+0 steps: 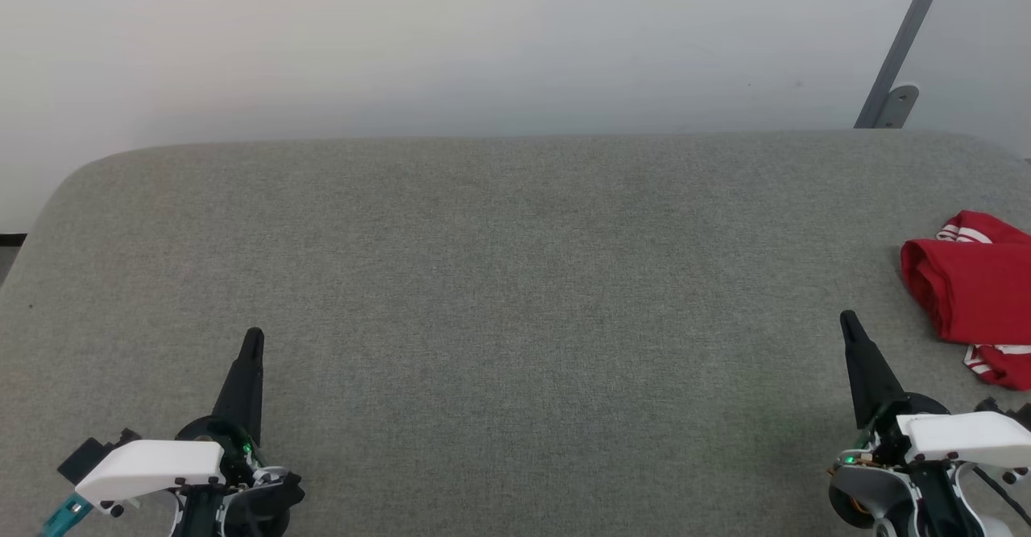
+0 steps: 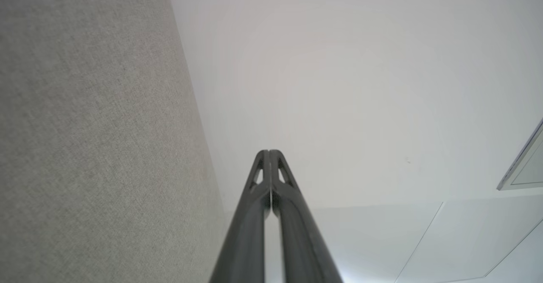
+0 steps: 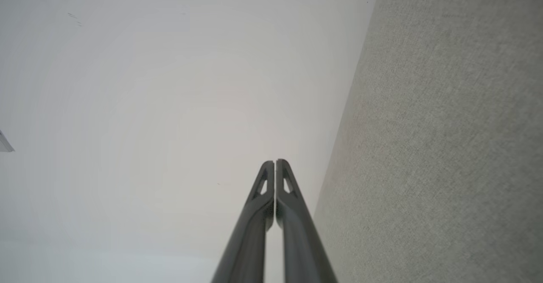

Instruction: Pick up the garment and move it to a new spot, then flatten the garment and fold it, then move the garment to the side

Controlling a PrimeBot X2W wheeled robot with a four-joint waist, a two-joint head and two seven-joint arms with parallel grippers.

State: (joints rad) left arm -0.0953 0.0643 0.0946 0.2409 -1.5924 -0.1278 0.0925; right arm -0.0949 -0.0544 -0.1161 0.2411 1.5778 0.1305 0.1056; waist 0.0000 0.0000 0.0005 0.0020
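Observation:
The garment (image 1: 976, 295) lies folded at the far right of the grey table (image 1: 515, 279), red with red-and-white striped trim, cut off by the head view's right edge. My right gripper (image 1: 848, 321) hovers near the front right, shut and empty, a short way left of the garment and apart from it. At the front left my left gripper (image 1: 254, 337) is shut too, holding nothing. In each wrist view the two dark fingers meet at the tips: left gripper (image 2: 269, 152), right gripper (image 3: 275, 162), both pointing at a pale wall.
The grey fabric-covered table has rounded far corners and runs up to a white wall (image 1: 483, 38). A grey metal bar (image 1: 902, 46) leans against the wall at the back right. The fabric surface (image 2: 85, 126) shows beside the left gripper.

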